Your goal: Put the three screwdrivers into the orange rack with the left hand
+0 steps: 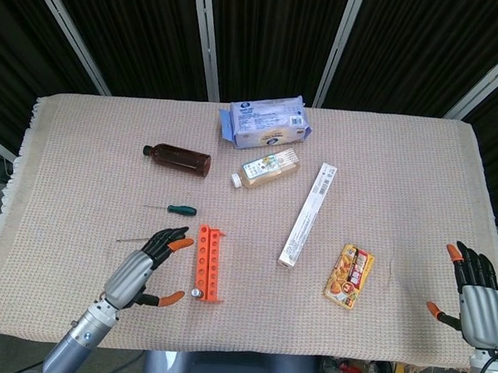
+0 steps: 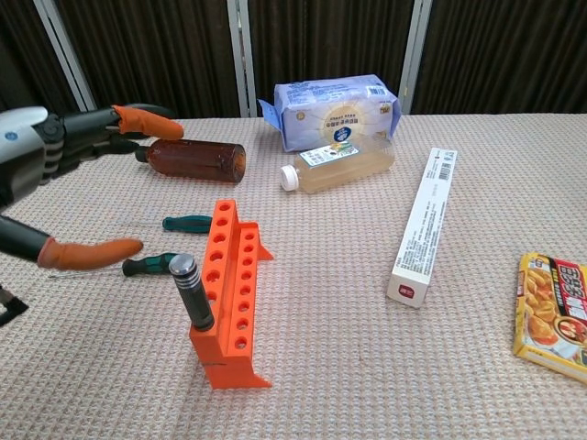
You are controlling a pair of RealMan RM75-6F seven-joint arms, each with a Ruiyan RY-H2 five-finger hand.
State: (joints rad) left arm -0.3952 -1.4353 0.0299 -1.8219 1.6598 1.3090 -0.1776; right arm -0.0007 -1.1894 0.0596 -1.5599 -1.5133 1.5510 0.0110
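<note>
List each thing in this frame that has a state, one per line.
Orange rack: upright on the cloth, one hole filled.
Black-handled screwdriver: standing in the rack's near end.
Two green-handled screwdrivers: lying loose on the cloth.
Left hand: fingers spread, holding nothing.
Right hand: fingers spread, holding nothing.
Brown bottle: on its side, capped.
Pale drink bottle: on its side, capped.

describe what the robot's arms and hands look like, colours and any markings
The left hand has a silver-grey metallic back, black fingers and orange fingertips; in the chest view its casing shows a small blue round mark. Its forearm is a grey cylinder with a blue ring near the wrist. The right hand matches it: grey palm, black fingers, orange tips, with a green mark at the wrist.
</note>
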